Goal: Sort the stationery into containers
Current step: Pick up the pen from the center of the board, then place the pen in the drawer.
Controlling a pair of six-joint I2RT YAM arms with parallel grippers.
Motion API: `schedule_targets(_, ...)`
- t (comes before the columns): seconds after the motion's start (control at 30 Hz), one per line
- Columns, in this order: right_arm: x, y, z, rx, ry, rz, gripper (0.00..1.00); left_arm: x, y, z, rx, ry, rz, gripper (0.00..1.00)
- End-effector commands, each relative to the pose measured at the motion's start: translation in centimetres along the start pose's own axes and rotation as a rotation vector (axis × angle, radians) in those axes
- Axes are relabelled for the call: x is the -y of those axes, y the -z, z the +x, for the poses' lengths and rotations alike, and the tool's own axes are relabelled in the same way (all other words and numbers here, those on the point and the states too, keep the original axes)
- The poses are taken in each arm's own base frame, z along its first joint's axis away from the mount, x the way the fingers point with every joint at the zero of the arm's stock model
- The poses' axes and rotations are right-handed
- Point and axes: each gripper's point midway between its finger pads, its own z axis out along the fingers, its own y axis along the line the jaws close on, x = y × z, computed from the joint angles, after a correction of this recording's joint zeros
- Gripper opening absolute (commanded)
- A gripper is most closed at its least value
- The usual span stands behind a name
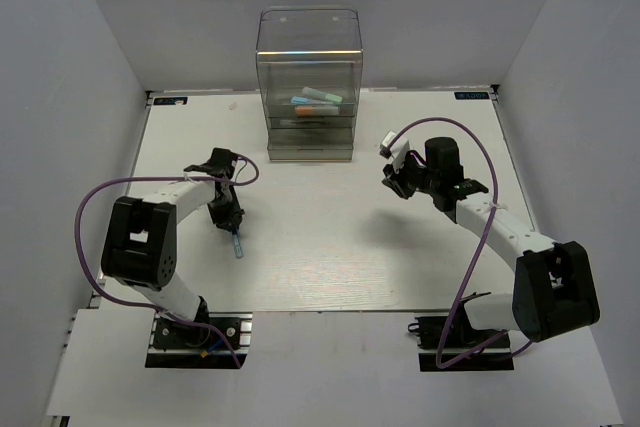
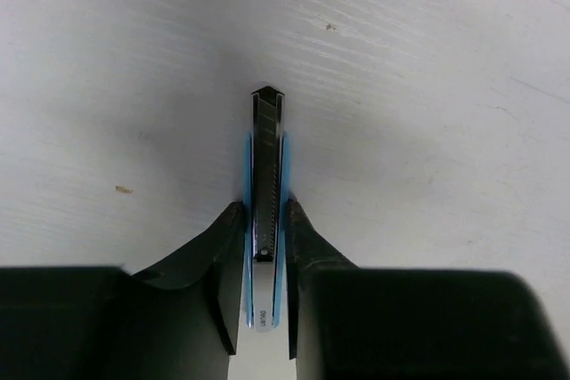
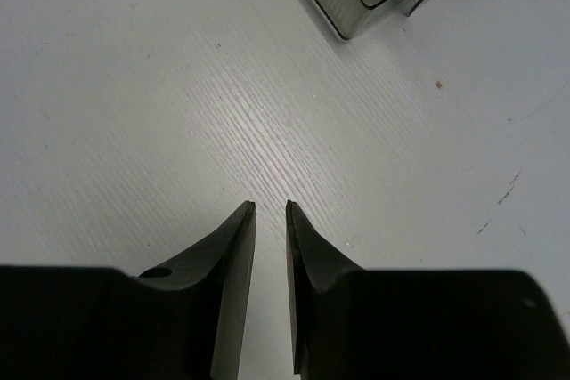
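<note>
White tabletop (image 1: 330,257) with plain grey walls all round, nothing fancy. At the far edge sits the clear drawer cabinet (image 1: 308,77), and one of its upper drawers has a few pens (image 1: 318,100) lying in it (light blue, mint and orange as far as I can see).

The left gripper (image 2: 264,206) is down at the table on the left, jaws pinched onto the sides of a light blue snap-off utility knife (image 2: 266,166) that lies flat, blade end pointing away from the wrist.

The right gripper (image 3: 270,206) hangs over bare table near the cabinet's front right corner, its jaws only a narrow slit apart with nothing between them.
</note>
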Motion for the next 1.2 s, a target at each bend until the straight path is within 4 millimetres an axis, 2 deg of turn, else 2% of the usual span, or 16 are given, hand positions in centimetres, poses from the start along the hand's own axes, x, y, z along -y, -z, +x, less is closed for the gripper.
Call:
schedule_targets(0.0, 0.2, 0.3, -0.6, 0.022, -0.001, 0.005, 0.26, 0.4, -1.4, 2.0, -0.061, -0.015, 0.050, 0.20)
schedule_targets(0.03, 0.0, 0.2, -0.4, 0.017, -0.003, 0.001, 0.26, 1.2, -1.3, 2.0, -0.069, -0.014, 0.091, 0.13)
schedule_targets(0.13, -0.2, 0.4, -0.1, 0.003, -0.010, -0.008, 0.34, 4.0, -0.1, 1.0, -0.037, -0.014, 0.248, 0.06)
schedule_targets(0.17, -0.3, 0.3, 0.1, -0.003, -0.013, -0.013, 0.52, 5.0, 0.5, 0.4, -0.019, -0.017, 0.297, 0.05)
schedule_targets(0.2, -0.3, 0.4, 0.1, -0.002, -0.004, -0.016, 0.61, 6.1, 1.3, -0.3, 0.002, -0.012, 0.350, 0.03)
schedule_targets(0.23, -0.5, 0.4, 0.1, -0.003, 0.003, -0.022, 0.66, 8.0, 2.8, -1.3, 0.034, 0.007, 0.459, 0.00)
schedule_targets(0.27, -0.5, 0.4, 0.1, -0.003, 0.007, -0.026, 0.71, 9.0, 3.6, -1.9, 0.052, 0.019, 0.512, 0.00)
schedule_targets(0.37, -0.5, 0.5, 0.2, -0.006, 0.003, -0.026, 0.71, 13.3, 7.7, -4.1, 0.116, 0.066, 0.760, 0.00)
schedule_targets(0.47, -0.5, 0.4, 0.0, 0.000, 0.005, -0.027, 0.66, 16.4, 11.2, -7.0, 0.199, 0.141, 0.940, 0.00)
schedule_targets(0.53, -0.5, 0.5, -0.1, 0.003, 0.006, -0.026, 0.62, 17.3, 12.7, -7.9, 0.221, 0.184, 1.026, 0.00)
schedule_targets(0.57, -0.6, 0.4, -0.1, 0.003, 0.004, -0.029, 0.62, 18.2, 14.9, -9.5, 0.274, 0.224, 1.113, 0.00)
schedule_targets(0.63, -0.6, 0.5, -0.1, 0.003, 0.007, -0.029, 0.59, 18.9, 15.0, -10.7, 0.288, 0.285, 1.162, 0.00)
schedule_targets(0.67, -0.6, 0.5, 0.0, 0.002, 0.005, -0.030, 0.59, 19.4, 16.7, -12.0, 0.331, 0.321, 1.237, 0.00)
schedule_targets(0.77, -0.5, 0.5, -0.2, 0.008, 0.008, -0.029, 0.58, 20.3, 17.9, -14.4, 0.402, 0.413, 1.334, 0.00)
schedule_targets(0.9, -0.4, 0.5, -0.4, 0.010, 0.011, -0.022, 0.54, 20.8, 17.6, -17.4, 0.481, 0.556, 1.417, 0.00)
schedule_targets(1.17, -0.3, 0.8, -0.4, 0.010, 0.021, -0.011, 0.53, 21.3, 15.2, -19.8, 0.576, 0.735, 1.387, 0.00)
